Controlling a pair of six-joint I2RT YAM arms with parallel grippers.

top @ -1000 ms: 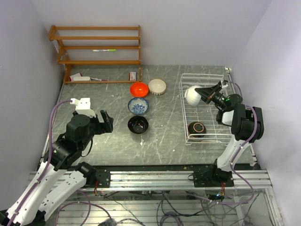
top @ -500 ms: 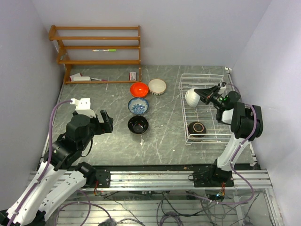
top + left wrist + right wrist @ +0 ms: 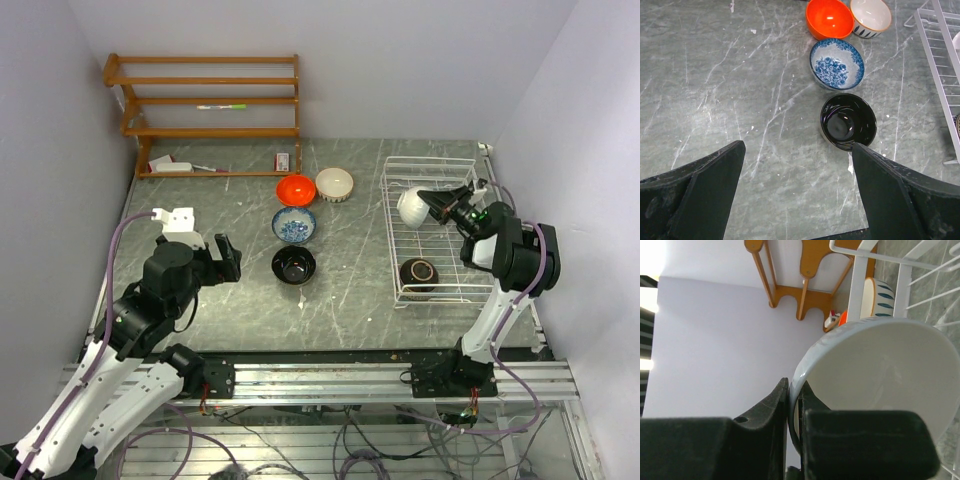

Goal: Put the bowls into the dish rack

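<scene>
My right gripper (image 3: 432, 203) is shut on the rim of the white bowl (image 3: 411, 206) and holds it tilted inside the white wire dish rack (image 3: 388, 230), near its back left. The white bowl (image 3: 880, 375) fills the right wrist view, with the rim pinched at my right gripper (image 3: 796, 395). The brown bowl (image 3: 419, 272) sits in the rack's front part. The orange-red bowl (image 3: 295, 189), cream bowl (image 3: 334, 184), blue-and-white bowl (image 3: 294, 225) and black bowl (image 3: 293, 265) stand on the table. My left gripper (image 3: 225, 258) is open and empty, left of the black bowl (image 3: 848, 121).
A brown wooden shelf unit (image 3: 210, 110) stands at the back left with small items on its bottom shelf. The rack stands close to the right wall. Grey marble tabletop (image 3: 350, 270) lies between the bowls and the rack.
My right gripper has lowered the white bowl a little deeper into the rack and drawn slightly right. The left arm has not moved.
</scene>
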